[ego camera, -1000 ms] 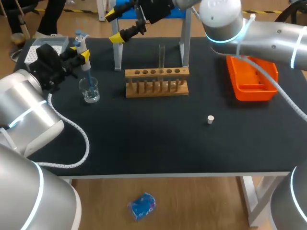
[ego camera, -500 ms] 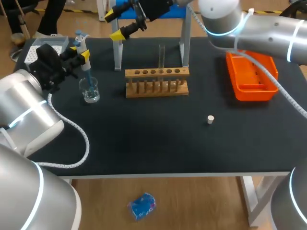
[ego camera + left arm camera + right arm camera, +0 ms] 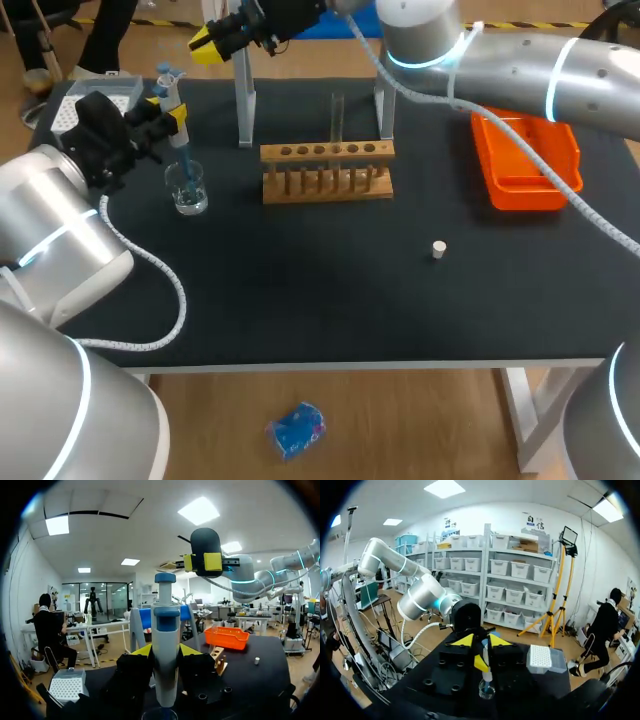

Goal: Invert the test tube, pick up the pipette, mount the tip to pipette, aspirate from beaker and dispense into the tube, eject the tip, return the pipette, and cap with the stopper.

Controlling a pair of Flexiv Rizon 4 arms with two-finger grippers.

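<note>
My left gripper is shut on the white and blue pipette, held upright with its tip in the glass beaker. In the left wrist view the pipette stands between the yellow tips of this gripper. My right gripper hangs high over the table's back left, its tips drawn together on nothing. From the right wrist view its tips point down at the pipette and beaker. An upright test tube stands in the wooden rack. The white stopper lies on the mat.
A white tip box sits at the back left corner, beside my left arm. The white pipette stand straddles the rack at the back. An orange tray lies at the right.
My right arm has swung left and away from the rack, and its fingers have closed from wide apart. The left arm and pipette have not moved.
</note>
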